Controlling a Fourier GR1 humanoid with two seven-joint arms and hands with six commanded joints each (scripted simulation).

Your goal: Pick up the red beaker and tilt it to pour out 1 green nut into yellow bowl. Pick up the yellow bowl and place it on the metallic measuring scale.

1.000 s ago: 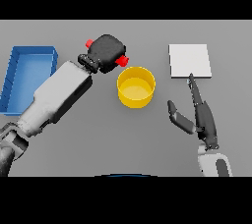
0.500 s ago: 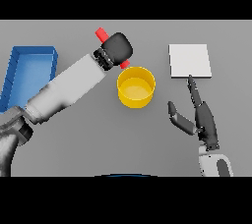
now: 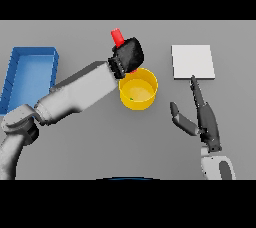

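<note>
We see the left hand (image 3: 129, 55) grasping the red beaker (image 3: 117, 37) at the far-left rim of the yellow bowl (image 3: 138, 88), green nut (image 3: 131, 99) inside; right hand (image 3: 202, 117) released, near the scale (image 3: 193, 61).

A blue tray (image 3: 29, 74) lies on the grey table (image 3: 100, 147), well to the left of the left hand's fingers (image 3: 131, 54) and farther still from the right hand's fingers (image 3: 197, 94). It is a shallow rectangle with raised walls, nothing visible inside.
</note>
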